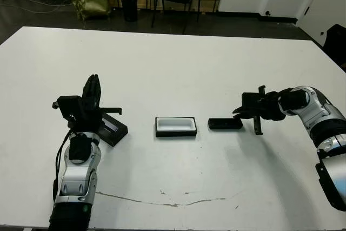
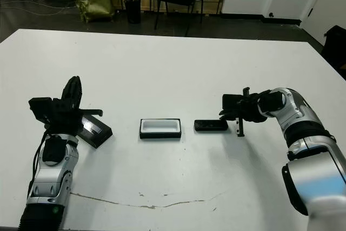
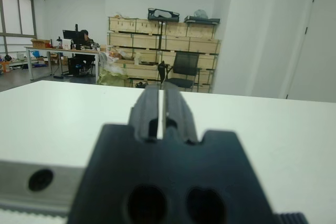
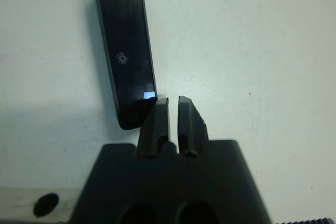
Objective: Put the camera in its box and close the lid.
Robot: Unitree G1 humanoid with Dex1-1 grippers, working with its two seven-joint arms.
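In the left eye view, a white counter [image 1: 178, 63] fills most of the frame, with a thin crack running along its lower part. Just below the centre sits the box [image 1: 175, 126], a shallow black tray with a white lining, open and empty. Immediately to its right, close but apart, lies the camera [image 1: 225, 124], a slim black bar with its long axis running left to right across the frame. The right end effector [image 1: 257, 117] hovers at the camera's right end, so the camera lies to its left, between it and the box; this arm is by far the nearer one. At centre left, the left end effector [image 1: 92, 93] points away up the frame, and the lid [image 1: 112, 128] rests on the counter just to its right. The right eye view shows the same layout, with chairs and a dark floor beyond the counter's far edge. In the left wrist view, that end effector's fingers stand nearly together, holding nothing, and face a room with wooden drawer units, a black chair and a person seated at a distant desk. In the right wrist view, the fingers are almost closed and empty, their tips just beside the camera's near end, with bare white counter around.
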